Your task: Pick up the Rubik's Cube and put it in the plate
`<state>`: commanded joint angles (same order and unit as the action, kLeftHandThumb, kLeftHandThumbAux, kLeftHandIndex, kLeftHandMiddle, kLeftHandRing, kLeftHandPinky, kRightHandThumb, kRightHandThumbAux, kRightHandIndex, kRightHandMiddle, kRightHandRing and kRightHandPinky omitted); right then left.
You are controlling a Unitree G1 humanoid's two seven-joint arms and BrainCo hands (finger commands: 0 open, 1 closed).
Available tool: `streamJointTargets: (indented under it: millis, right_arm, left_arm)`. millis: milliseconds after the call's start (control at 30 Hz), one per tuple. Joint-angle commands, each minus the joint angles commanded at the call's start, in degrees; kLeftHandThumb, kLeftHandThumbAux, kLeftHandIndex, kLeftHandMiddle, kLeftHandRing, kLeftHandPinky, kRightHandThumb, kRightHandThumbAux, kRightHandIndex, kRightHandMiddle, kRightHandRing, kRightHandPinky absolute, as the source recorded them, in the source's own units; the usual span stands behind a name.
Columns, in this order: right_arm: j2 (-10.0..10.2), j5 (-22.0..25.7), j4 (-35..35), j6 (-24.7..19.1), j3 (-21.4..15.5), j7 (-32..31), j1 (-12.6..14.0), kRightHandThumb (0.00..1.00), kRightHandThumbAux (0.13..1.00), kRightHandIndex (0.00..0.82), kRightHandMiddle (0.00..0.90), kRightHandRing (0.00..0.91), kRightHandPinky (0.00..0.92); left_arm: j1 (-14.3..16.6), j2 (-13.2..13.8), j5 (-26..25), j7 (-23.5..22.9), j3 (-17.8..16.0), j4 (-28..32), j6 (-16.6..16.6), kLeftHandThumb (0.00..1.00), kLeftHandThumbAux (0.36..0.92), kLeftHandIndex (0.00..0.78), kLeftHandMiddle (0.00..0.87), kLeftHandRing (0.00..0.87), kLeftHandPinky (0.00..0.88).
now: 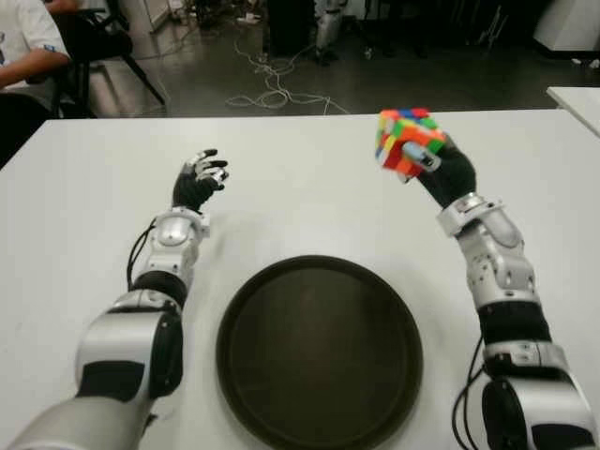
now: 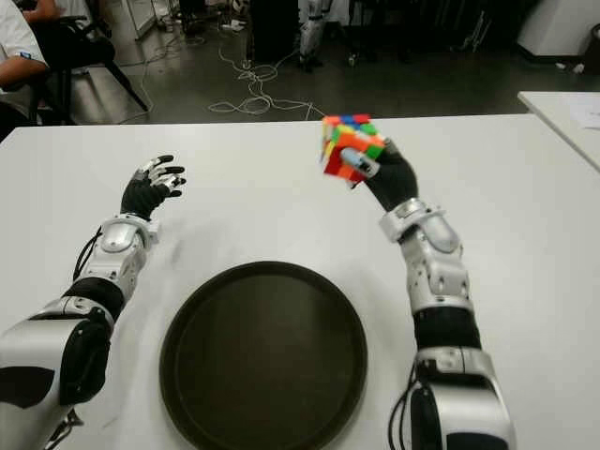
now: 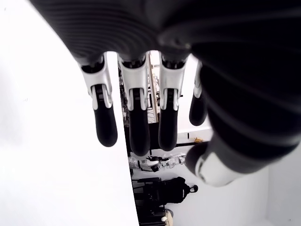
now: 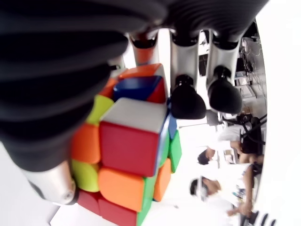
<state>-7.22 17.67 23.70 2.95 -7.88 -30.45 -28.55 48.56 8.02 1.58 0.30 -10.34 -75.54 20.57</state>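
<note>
A white table (image 1: 309, 187) in a workshop with cables on the floor behind it; one cube is held aloft, one plate waits.

The Rubik's Cube (image 1: 407, 140) is clamped in the right hand (image 1: 441, 167), raised clear of the tabletop, with fingers (image 4: 186, 101) wrapped over its far face and the thumb pressed on its near side, a grip judged firm enough for carrying. The single dark round plate (image 1: 234, 319) lies nearer the robot than that hand and towards its inner side, so a move inward and down is judged to be needed before release. The left hand (image 1: 199, 180) shows on the opposite side of the plate, fingers loosely apart, holding nothing. A seated person (image 1: 23, 56) is seen beyond the table's far corner.
</note>
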Motion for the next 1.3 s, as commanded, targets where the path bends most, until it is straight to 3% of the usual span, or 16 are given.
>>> streamJointTargets:
  millis: [533,800,1133,1300]
  right_arm:
    - [-4.76,-7.32,0.93,7.33,6.18,-5.18,1.45,0.708,0.714,0.438,0.789,0.789,0.778]
    - [-7.64,-12.23,4.53,15.44,9.29,-7.29,0.56,0.706,0.715,0.437,0.779,0.778,0.769]
    - [-9.75,-13.79,9.78,23.16,10.98,-10.76,-1.29,0.703,0.715,0.436,0.774,0.776,0.768]
    - [-12.54,-15.15,11.18,28.85,12.62,-14.24,-2.19,0.7,0.715,0.438,0.806,0.808,0.813]
  left_arm:
    - [-0.08,-0.1,0.12,-0.51,0.1,0.11,0.77,0.432,0.711,0.205,0.293,0.295,0.316]
    - [-0.09,-0.16,0.19,-0.36,0.2,0.11,0.9,0.462,0.718,0.206,0.286,0.293,0.318]
    - [0.01,-0.24,0.11,-0.2,0.16,0.12,0.47,0.447,0.724,0.192,0.277,0.281,0.3]
    - [0.13,-0.33,0.07,0.11,0.11,0.1,0.14,0.438,0.717,0.2,0.287,0.294,0.314]
